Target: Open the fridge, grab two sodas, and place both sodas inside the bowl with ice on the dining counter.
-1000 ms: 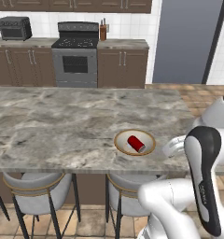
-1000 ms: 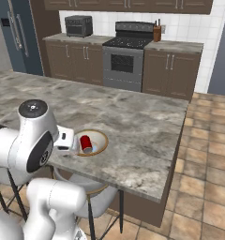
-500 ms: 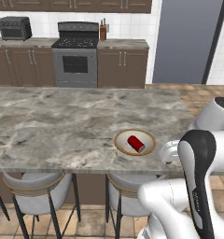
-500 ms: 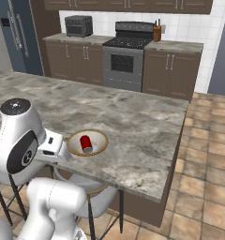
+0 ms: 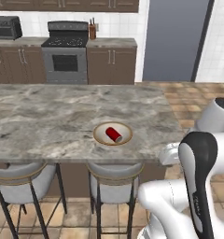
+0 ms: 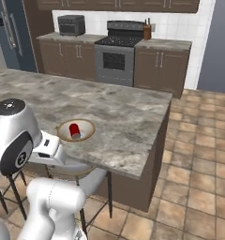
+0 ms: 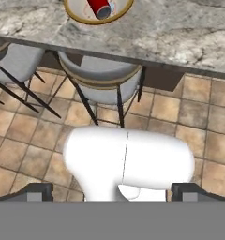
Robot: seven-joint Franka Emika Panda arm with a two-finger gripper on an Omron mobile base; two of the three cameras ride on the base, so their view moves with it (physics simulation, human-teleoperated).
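Note:
A red soda (image 5: 114, 134) (image 6: 75, 131) lies on its side in the wooden-rimmed bowl (image 5: 98, 135) (image 6: 89, 124), which sits near the front edge of the dining counter (image 5: 48, 116) (image 6: 128, 117). In the hand view the bowl (image 7: 119, 18) and soda (image 7: 99, 7) show at the top edge. My gripper (image 7: 116, 191) is open with nothing between its tips. It hangs off the counter's near edge, over the stools and floor. The fridge (image 6: 9, 33) stands shut at the far left of the kitchen wall.
Two grey stools (image 5: 18, 175) (image 5: 115, 179) (image 7: 102, 79) are tucked under the counter's near side. A stove (image 5: 66, 63) (image 6: 116, 56) and brown cabinets line the back wall. A tall slate-blue panel (image 5: 177, 39) stands right of them. Tiled floor (image 6: 194, 178) lies open to the right.
The whole picture has slid slightly left, so the base has moved. The arm has drawn back from the bowl toward the counter's near edge. The soda in the bowl has not moved.

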